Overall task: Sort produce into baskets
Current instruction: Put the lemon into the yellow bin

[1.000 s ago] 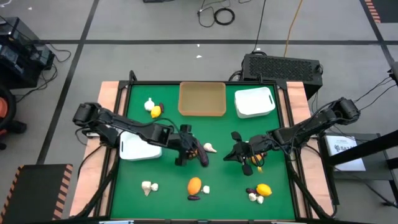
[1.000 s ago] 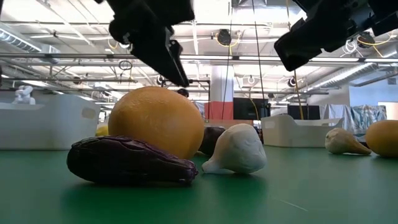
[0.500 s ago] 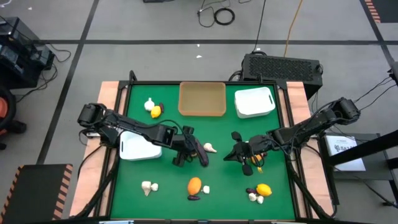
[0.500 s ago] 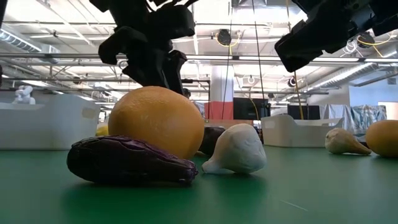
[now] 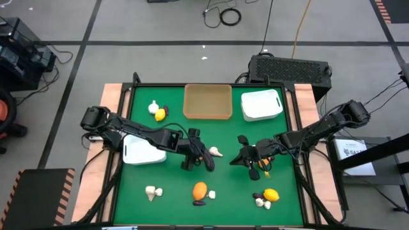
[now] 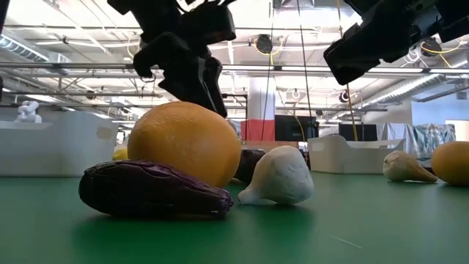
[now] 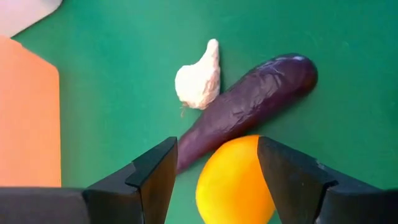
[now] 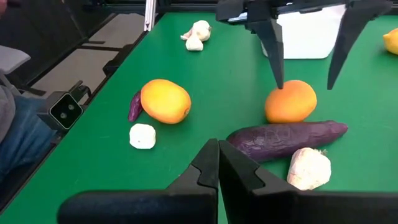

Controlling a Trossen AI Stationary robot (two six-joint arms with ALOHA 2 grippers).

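An orange fruit (image 7: 235, 182) lies on the green table against a dark purple eggplant (image 7: 249, 104), with a garlic bulb (image 7: 199, 78) beside them. My left gripper (image 7: 217, 163) is open and slants down over the fruit, one finger on each side of it; the right wrist view shows this gripper (image 8: 305, 84) above the fruit (image 8: 290, 101). My right gripper (image 8: 217, 167) is shut and hovers right of centre (image 5: 246, 156), holding nothing. The baskets are a tan one (image 5: 208, 101) and a white one (image 5: 262, 105) at the far edge, and another white one (image 5: 142, 151) under my left arm. My left gripper straddles the orange fruit's top (image 8: 283, 92) from above, slanting down. I cannot tell whether a fingertip (image 8: 280, 81) touches it. The fruit rests on the table.
More produce lies about: a garlic bulb and a yellow fruit (image 5: 158, 112) far left, garlic (image 5: 152, 191) near left, an orange fruit (image 5: 200, 190) with garlic and a purple piece near centre, and a yellow fruit (image 5: 271, 195) with garlic near right.
My left gripper has rolled a little about its own pointing line above the orange fruit, its fingers staying apart. The produce has not moved.
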